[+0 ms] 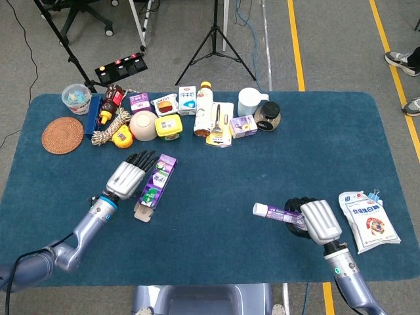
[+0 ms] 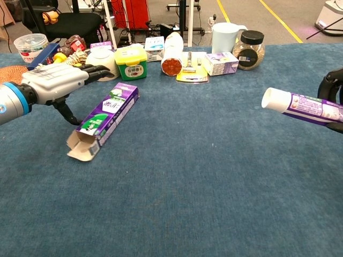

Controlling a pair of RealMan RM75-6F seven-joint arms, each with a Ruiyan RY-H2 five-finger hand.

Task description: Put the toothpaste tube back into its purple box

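The purple toothpaste box (image 1: 155, 185) (image 2: 107, 113) lies flat on the blue table cover, left of centre, with its open flap end (image 2: 80, 150) toward the near edge. My left hand (image 1: 128, 177) (image 2: 52, 81) is right beside the box on its left, fingers stretched out and apart, holding nothing; whether it touches the box is unclear. The white‑capped purple toothpaste tube (image 1: 276, 211) (image 2: 303, 105) is off the table at the right, cap pointing left. My right hand (image 1: 314, 220) (image 2: 332, 84) grips its rear end.
Along the back edge stand a bowl (image 1: 143, 125), a yellow tub (image 1: 168, 126), a lying bottle (image 1: 203, 108), a mug (image 1: 250, 100), a jar (image 1: 268, 115) and a small purple carton (image 1: 243, 126). A white bag (image 1: 367, 220) lies right of my right hand. A woven coaster (image 1: 62, 134) sits far left.
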